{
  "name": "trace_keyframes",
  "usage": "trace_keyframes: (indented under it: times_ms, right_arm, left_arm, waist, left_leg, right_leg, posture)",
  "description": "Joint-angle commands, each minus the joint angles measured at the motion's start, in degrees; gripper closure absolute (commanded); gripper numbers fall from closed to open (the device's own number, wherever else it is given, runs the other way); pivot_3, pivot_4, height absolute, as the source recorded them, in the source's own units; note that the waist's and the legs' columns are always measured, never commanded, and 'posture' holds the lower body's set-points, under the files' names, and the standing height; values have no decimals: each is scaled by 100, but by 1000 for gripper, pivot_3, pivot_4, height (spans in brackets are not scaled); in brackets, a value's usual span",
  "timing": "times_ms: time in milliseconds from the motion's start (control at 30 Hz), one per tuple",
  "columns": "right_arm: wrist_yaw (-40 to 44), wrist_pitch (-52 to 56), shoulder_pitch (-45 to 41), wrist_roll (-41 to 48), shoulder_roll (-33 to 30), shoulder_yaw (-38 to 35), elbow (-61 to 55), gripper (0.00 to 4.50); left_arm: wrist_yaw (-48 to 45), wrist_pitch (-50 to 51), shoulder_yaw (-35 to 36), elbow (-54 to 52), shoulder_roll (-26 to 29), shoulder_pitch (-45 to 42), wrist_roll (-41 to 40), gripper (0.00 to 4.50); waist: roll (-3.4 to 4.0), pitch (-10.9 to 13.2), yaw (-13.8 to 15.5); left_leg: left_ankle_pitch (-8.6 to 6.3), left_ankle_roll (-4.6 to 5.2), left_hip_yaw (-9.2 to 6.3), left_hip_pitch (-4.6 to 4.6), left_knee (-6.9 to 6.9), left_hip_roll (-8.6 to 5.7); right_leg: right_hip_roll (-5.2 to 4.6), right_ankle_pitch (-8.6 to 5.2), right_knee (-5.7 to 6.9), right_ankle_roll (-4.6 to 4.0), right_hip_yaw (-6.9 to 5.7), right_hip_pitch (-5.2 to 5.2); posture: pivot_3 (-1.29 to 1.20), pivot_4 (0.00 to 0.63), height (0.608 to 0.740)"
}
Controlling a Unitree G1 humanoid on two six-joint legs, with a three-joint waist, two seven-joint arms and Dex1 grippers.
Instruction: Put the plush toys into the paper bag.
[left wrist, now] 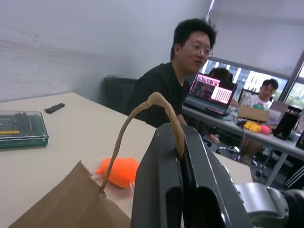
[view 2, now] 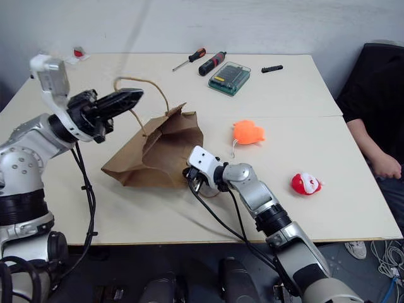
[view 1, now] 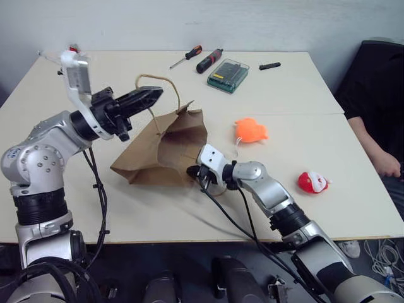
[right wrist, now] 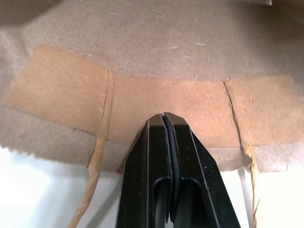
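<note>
On table, paper bag [view 1: 165,151] tilted on its side, mouth toward orange plush toy [view 1: 250,130]

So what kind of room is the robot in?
Probably an office or a lab. There is a big pale table with a screwdriver and a green tool case on it, and behind it people sit at desks with a laptop.

arms: silver-grey, black joints | cables: black | left gripper [view 1: 148,96]: black | wrist camera: white
</note>
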Motion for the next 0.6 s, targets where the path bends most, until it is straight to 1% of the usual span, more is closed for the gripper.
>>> trace_keyframes:
  times_ms: [33,100,200,300,367,433,500,533,600]
  right_arm:
    - [123,166,471,3,-215,-117,-290,4478]
    - [205,83,691,227,-256,-348,-859,4478]
    - [85,469,946,613,-373,-884,-1818,4478]
    - [-8,1327,1189,1248,-627,-1585,-2913,4478]
    - [-65,2011,1353,1675,-923,-2100,-3555,4478]
    - [-117,2558,1463,1973,-1248,-2515,-3962,4478]
    - [-208,2913,1520,2014,-1639,-2794,-4165,4135]
    - [-228,2873,1519,1855,-1914,-2847,-4126,3899]
    - [-235,2631,1496,1565,-2317,-2811,-3966,3271]
  left_arm:
    - [44,-9,-145,-240,116,117,100,4500]
    - [126,57,-199,-300,67,201,74,4500]
    - [186,99,-239,-415,-3,257,-38,4500]
    - [191,139,-316,-539,-38,328,-64,4500]
    - [200,175,-347,-629,-46,386,-90,4500]
    - [187,191,-376,-708,-37,443,-92,4500]
    - [188,211,-373,-759,-37,504,-119,4500]
    - [182,209,-367,-786,-35,546,-125,4500]
    - [166,198,-378,-843,-21,614,-111,4500]
  waist:
    - [0,0,7]
    - [0,0,11]
    - [1,3,5]
    - [9,7,2]
    - [12,9,8]
    - [12,9,15]
    - [12,9,14]
    - [12,10,11]
    - [13,10,5]
  left_leg:
    - [0,-1,-1,0,-2,1]
    - [-1,-2,-2,-2,-3,1]
    - [-1,-2,-2,-10,-3,1]
    - [-1,-4,-3,-16,-3,2]
    - [-3,-7,-3,-15,-5,3]
    - [-4,-9,-7,-15,-7,5]
    - [-4,-9,-6,-15,-9,5]
    - [-4,-9,-6,-15,-9,4]
    - [-4,-8,-2,-14,-9,2]
  right_leg:
    - [1,0,-1,0,-1,0]
    - [1,-1,-3,-1,-2,0]
    - [2,0,-4,-1,-2,-5]
    - [4,0,-3,-1,-2,-12]
    - [6,-1,-5,-1,0,-12]
    - [10,-1,-10,-2,-1,-12]
    - [10,-2,-13,-3,0,-11]
    - [10,-2,-13,-3,0,-11]
    - [10,-2,-14,-3,3,-11]
  posture:
    - [0,150,740]
    - [0,150,740]
    - [0,150,740]
    - [0,150,740]
    - [0,150,740]
    - [0,150,740]
    - [0,150,740]
    - [0,150,740]
    - [0,150,740]
